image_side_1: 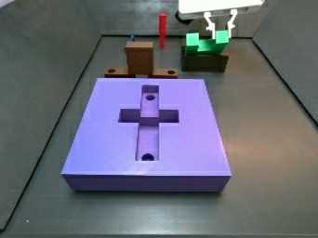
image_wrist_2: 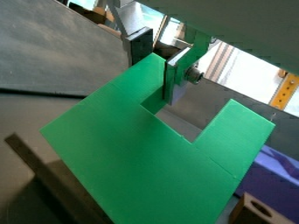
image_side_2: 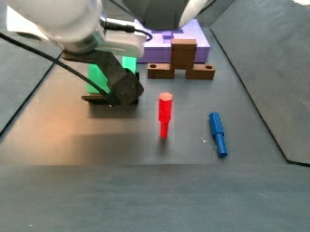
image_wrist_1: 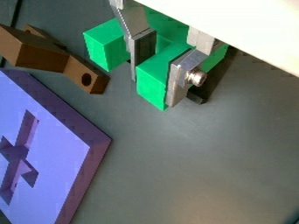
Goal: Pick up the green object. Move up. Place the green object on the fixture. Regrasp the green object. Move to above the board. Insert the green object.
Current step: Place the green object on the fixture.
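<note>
The green object (image_side_1: 199, 43) is a bright U-shaped piece resting on the dark fixture (image_side_1: 205, 64) at the back right. My gripper (image_side_1: 220, 28) reaches down onto it from above. In both wrist views one dark pad (image_wrist_1: 142, 52) sits inside the notch and the other silver finger (image_wrist_1: 179, 80) lies on the outside of one arm of the U. The gripper (image_wrist_1: 160, 86) is shut on that arm. The same grip fills the frame from close up, gripper (image_wrist_2: 156, 79) on the green object (image_wrist_2: 140, 149). The purple board (image_side_1: 149, 130) with its cross slot lies in front.
A brown upright block (image_side_1: 139, 58) on a flat base stands between the board and the back wall, left of the fixture. A red rod (image_side_2: 165, 113) stands upright and a blue piece (image_side_2: 217, 133) lies on the floor. Dark walls (image_side_1: 267, 65) ring the floor.
</note>
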